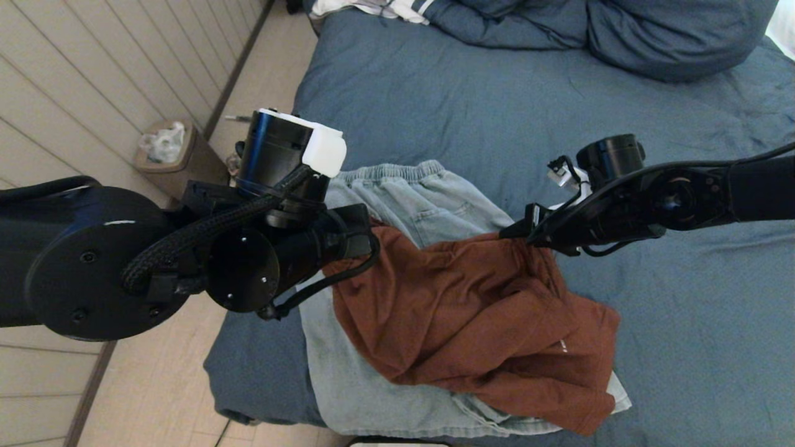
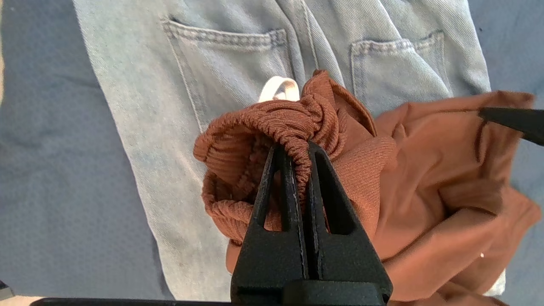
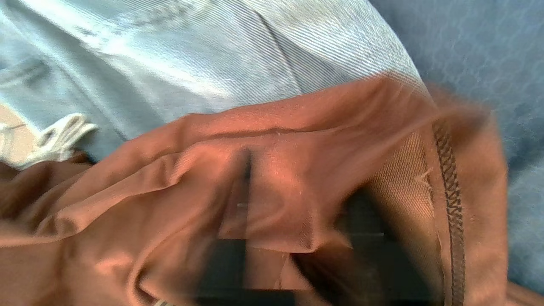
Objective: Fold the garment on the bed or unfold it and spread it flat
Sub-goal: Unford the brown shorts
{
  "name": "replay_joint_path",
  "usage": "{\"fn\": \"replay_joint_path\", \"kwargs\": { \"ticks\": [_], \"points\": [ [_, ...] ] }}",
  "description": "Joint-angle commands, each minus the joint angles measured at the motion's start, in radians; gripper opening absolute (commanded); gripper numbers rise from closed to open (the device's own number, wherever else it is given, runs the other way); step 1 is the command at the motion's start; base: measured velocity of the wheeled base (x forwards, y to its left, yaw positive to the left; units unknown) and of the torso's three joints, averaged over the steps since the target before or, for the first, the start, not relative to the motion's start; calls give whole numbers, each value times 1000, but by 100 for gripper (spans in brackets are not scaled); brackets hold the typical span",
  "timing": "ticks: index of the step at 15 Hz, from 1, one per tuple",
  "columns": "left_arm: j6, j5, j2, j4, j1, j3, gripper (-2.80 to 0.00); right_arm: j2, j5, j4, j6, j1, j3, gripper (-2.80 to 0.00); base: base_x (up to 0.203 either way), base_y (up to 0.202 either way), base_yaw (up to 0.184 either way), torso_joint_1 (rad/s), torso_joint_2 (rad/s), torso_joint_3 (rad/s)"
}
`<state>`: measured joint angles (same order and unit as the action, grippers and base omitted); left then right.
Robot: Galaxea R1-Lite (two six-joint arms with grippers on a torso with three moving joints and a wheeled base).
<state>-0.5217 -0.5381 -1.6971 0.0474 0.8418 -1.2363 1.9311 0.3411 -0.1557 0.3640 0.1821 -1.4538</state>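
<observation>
Slate-blue bedding covered the bed (image 1: pixel 652 298) beneath me, with pale floor off to my left. Nearest lay the rust-brown shorts (image 1: pixel 472 316), crumpled over a pair of light denim jeans (image 1: pixel 410 192) at the bed's near edge. My left gripper (image 2: pixel 294 155) was pressed together on the ribbed waistband of the shorts, lifting that corner — a white drawstring loop (image 2: pixel 278 88) peeked out just behind. My right gripper (image 1: pixel 518 231) sat at a leg-hem corner, fabric draped around its fingers; whether it had truly pinched I could not tell. Farther off, a rumpled duvet (image 1: pixel 621 31) was heaped. I judged the spreading barely begun — shorts bunched, nothing flat yet.
</observation>
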Motion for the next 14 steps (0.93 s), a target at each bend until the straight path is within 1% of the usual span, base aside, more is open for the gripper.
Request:
{"fn": "replay_joint_path", "kwargs": {
  "ticks": [1, 7, 9, 12, 14],
  "points": [
    [0, -4, 16, 0, -9, -14, -280, -62, 3, -1, 2, -1, 3, -280, 0, 0, 0, 0, 0, 0],
    [15, -5, 131, -13, -7, -29, -280, -267, 4, -22, 3, 15, 80, -280, 0, 0, 0, 0, 0, 0],
    [43, -4, 199, -13, -8, -29, -280, -327, 5, -60, 0, 43, 90, -280, 0, 0, 0, 0, 0, 0],
    [86, -3, 270, -12, -9, -30, -280, -410, 8, -69, -6, 85, 89, -280, 0, 0, 0, 0, 0, 0],
    [111, -3, 341, -12, -8, -27, -280, -485, 9, -71, -7, 135, 91, -280, 0, 0, 0, 0, 0, 0]
  ]
}}
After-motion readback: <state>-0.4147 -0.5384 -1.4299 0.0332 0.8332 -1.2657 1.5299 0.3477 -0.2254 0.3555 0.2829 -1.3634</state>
